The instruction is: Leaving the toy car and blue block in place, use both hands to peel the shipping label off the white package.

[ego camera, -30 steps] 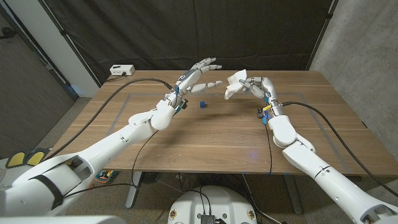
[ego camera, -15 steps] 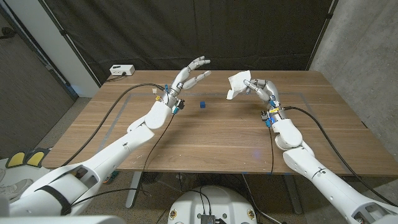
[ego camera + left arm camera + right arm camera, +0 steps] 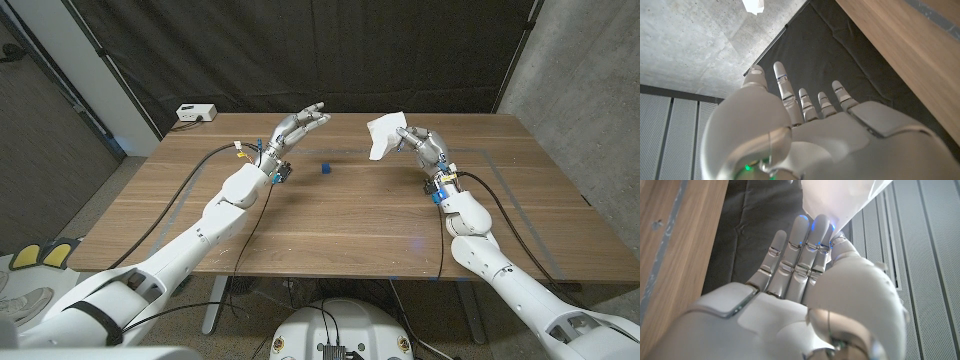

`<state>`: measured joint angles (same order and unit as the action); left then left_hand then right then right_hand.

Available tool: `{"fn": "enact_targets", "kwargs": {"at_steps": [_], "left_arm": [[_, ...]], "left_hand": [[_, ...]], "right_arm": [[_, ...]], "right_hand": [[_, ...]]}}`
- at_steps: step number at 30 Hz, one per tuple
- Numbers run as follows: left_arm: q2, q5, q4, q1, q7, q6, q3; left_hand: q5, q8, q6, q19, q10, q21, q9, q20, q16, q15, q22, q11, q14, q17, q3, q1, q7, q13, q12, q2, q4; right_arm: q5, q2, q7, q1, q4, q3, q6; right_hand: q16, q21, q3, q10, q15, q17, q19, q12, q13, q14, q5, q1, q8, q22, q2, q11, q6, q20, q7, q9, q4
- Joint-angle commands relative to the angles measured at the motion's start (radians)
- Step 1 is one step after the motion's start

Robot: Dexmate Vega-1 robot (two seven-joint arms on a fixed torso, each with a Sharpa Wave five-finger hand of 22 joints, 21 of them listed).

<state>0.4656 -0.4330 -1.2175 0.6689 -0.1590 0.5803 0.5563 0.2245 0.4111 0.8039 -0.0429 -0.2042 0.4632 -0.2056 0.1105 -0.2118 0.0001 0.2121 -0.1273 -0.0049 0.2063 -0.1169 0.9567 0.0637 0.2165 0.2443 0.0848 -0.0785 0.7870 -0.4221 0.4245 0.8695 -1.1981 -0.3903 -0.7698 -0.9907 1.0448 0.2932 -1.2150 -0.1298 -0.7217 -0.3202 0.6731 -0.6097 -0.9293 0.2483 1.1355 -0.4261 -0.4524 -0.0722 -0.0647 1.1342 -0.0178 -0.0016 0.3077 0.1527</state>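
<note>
— White package (image 3: 384, 134), where is it in this frame?
— Upper centre-right of the head view, lifted clear of the wooden table (image 3: 340, 220), pinched in the fingers of the right hand (image 3: 422, 145). No label can be made out on it from here.

— Start at the left, then. What sits there?
— In the upper left, a small white box (image 3: 196, 113) rests at the table's far corner. Just right of it, the left hand (image 3: 298, 128) is raised above the far side of the table, fingers spread and gently curved, holding nothing. The left wrist view confirms it: fingers (image 3: 785, 92) apart against the dark cloth, the package (image 3: 753, 5) a small pale shape well apart from them.

— And between the hands?
— A blue block (image 3: 325, 168) lies on the table, left of centre in the upper half, well below the lifted package and touched by neither hand.

— The right side?
— The right hand holds the package by its right edge; in the right wrist view its fingers (image 3: 805, 245) press close together up against the pale wrapping (image 3: 840, 200).

— The toy car?
— Cannot be told from these pictures.
</note>
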Motion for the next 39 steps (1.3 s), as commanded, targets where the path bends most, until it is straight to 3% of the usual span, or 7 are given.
{"fn": "enact_targets", "kwargs": {"at_steps": [1, 5, 20, 22, 32, 39], "left_arm": [[-0.041, -0.149, 0.087, -0.064, -0.271, -0.050, -0.002], [-0.058, -0.143, 0.107, -0.083, -0.299, -0.041, -0.001], [-0.083, -0.070, 0.134, -0.129, -0.312, -0.020, 0.023], [-0.085, -0.066, 0.142, -0.136, -0.318, -0.021, 0.027], [-0.103, -0.072, 0.196, -0.180, -0.396, -0.016, 0.044], [-0.118, -0.076, 0.243, -0.217, -0.461, -0.006, 0.056]], "left_hand": [[-0.006, 0.004, 0.015, 0.014, -0.013, 0.007, 0.001, 0.001, -0.006, -0.007, 0.001, -0.007, 0.010, 0.001, -0.006, 0.020, 0.014, 0.002, 0.006, -0.001, -0.015], [-0.010, -0.006, -0.001, 0.011, -0.004, 0.007, 0.004, 0.004, -0.003, -0.007, 0.000, -0.005, 0.004, 0.001, -0.007, 0.027, 0.037, 0.002, 0.000, -0.007, -0.023], [-0.014, -0.028, -0.035, 0.007, 0.022, 0.005, 0.008, 0.008, 0.004, 0.011, -0.003, -0.005, -0.013, 0.001, 0.004, 0.025, 0.066, 0.002, -0.015, -0.037, -0.032], [-0.013, -0.037, -0.055, 0.006, 0.028, 0.005, 0.008, 0.010, 0.005, 0.015, -0.003, -0.002, -0.015, 0.002, 0.001, 0.033, 0.083, 0.002, -0.018, -0.037, -0.037], [-0.014, -0.027, -0.015, 0.002, 0.037, 0.005, 0.009, 0.012, 0.010, 0.026, -0.004, 0.003, -0.035, 0.003, -0.010, 0.051, 0.082, 0.003, -0.022, -0.028, -0.045], [-0.016, -0.042, -0.031, -0.001, 0.048, 0.005, 0.012, 0.016, 0.014, 0.028, -0.004, 0.008, -0.052, 0.002, -0.029, 0.078, 0.114, 0.002, -0.027, -0.008, -0.054]], "right_arm": [[0.199, 0.068, 0.370, -0.060, 0.111, 0.031, 0.033], [0.193, 0.079, 0.392, -0.064, 0.115, 0.040, 0.042], [0.170, 0.120, 0.414, -0.084, 0.141, 0.060, 0.043], [0.168, 0.124, 0.411, -0.086, 0.140, 0.061, 0.045], [0.157, 0.135, 0.419, -0.106, 0.155, 0.061, 0.045], [0.171, 0.151, 0.457, -0.123, 0.180, 0.064, 0.049]], "right_hand": [[0.001, 0.012, 0.010, 0.003, -0.084, -0.009, 0.005, 0.008, -0.010, -0.011, 0.008, -0.003, -0.008, -0.003, 0.007, -0.003, 0.003, 0.002, -0.005, 0.006, 0.001], [0.001, 0.020, 0.014, 0.000, -0.085, -0.016, 0.007, 0.009, -0.012, -0.014, 0.013, -0.004, -0.010, -0.003, 0.010, -0.002, 0.005, 0.003, -0.004, 0.009, 0.002], [0.007, 0.047, 0.027, -0.003, -0.087, -0.039, 0.015, 0.008, -0.016, -0.018, 0.029, -0.015, -0.015, -0.003, 0.018, -0.005, 0.005, 0.000, -0.004, 0.020, 0.000], [0.008, 0.049, 0.030, -0.001, -0.088, -0.041, 0.016, 0.008, -0.018, -0.019, 0.030, -0.015, -0.015, -0.003, 0.017, -0.003, 0.005, 0.000, -0.004, 0.021, 0.000], [0.014, 0.067, 0.041, -0.004, -0.087, -0.057, 0.022, 0.004, -0.015, -0.021, 0.039, -0.021, -0.017, -0.001, 0.022, -0.003, 0.003, -0.001, -0.005, 0.028, 0.000], [0.018, 0.078, 0.047, -0.007, -0.088, -0.065, 0.024, 0.004, -0.018, -0.024, 0.044, -0.025, -0.019, 0.001, 0.026, -0.003, 0.004, -0.001, -0.004, 0.032, 0.000]]}}
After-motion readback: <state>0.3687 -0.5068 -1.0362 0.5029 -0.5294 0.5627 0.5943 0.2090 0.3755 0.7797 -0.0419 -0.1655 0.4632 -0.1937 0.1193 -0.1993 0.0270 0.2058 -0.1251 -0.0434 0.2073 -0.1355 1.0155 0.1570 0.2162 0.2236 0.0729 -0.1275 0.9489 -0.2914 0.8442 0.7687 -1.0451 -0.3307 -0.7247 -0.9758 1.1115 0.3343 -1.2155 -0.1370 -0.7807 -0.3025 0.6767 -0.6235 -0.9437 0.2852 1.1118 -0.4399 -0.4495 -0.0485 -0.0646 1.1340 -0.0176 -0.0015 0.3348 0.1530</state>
